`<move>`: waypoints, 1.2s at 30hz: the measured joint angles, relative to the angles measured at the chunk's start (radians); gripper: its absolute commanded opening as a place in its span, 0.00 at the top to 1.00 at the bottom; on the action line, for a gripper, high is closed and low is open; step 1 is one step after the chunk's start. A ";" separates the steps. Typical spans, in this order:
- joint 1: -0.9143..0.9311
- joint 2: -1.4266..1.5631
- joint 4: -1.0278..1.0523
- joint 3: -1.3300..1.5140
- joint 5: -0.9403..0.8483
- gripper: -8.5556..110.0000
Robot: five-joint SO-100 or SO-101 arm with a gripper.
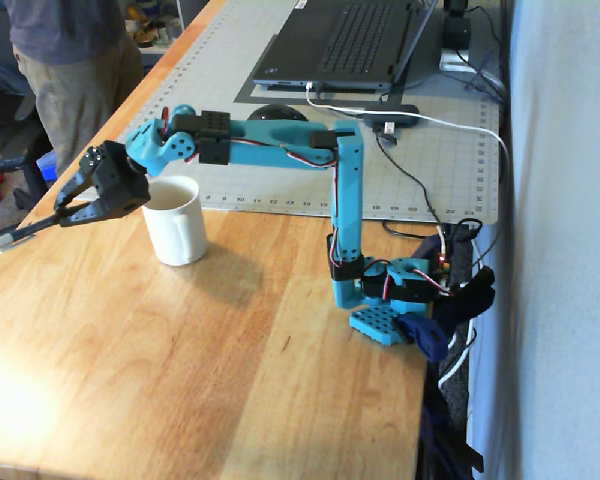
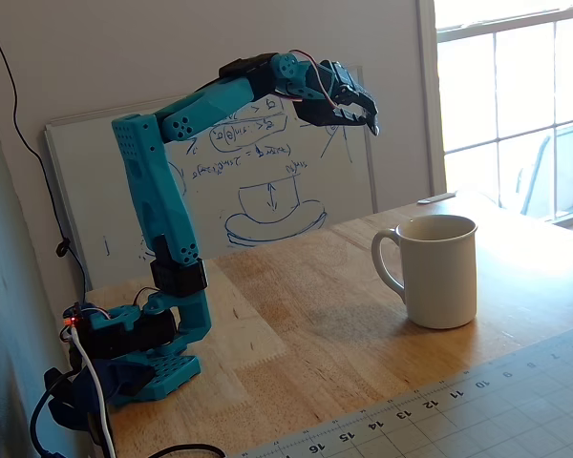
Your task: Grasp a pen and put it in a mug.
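Pen [image 1: 20, 232]: one, slim and dark with a pale end, held nearly level at the far left of a fixed view, clear above the tabletop; its outer end reaches toward the frame's left edge. It cannot be made out in the other fixed view.

Gripper [image 1: 72, 213]: one, black, closed on the pen at the left of that view, raised above and to the left of the mug. In the other fixed view the gripper [image 2: 368, 119] is seen high in the upper middle, in front of the whiteboard.

Mug [image 1: 175, 220]: one, cream-white, upright on the wooden table [image 1: 180, 360], left of centre. In the other fixed view the mug [image 2: 439, 272] is shown at right with its handle turned to the left.

Arm [image 1: 280, 150]: one, turquoise, stretched leftward from its base near the table's right edge.

Other items counted: one laptop [image 1: 345, 40], one mouse [image 1: 270, 113], one cutting mat [image 1: 230, 130], one whiteboard [image 2: 229, 200].
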 measured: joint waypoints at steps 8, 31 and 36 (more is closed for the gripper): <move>0.132 0.225 0.000 0.213 -0.719 0.90; 0.422 0.468 0.000 0.256 -1.994 0.90; 0.465 0.468 0.000 0.278 -2.010 0.90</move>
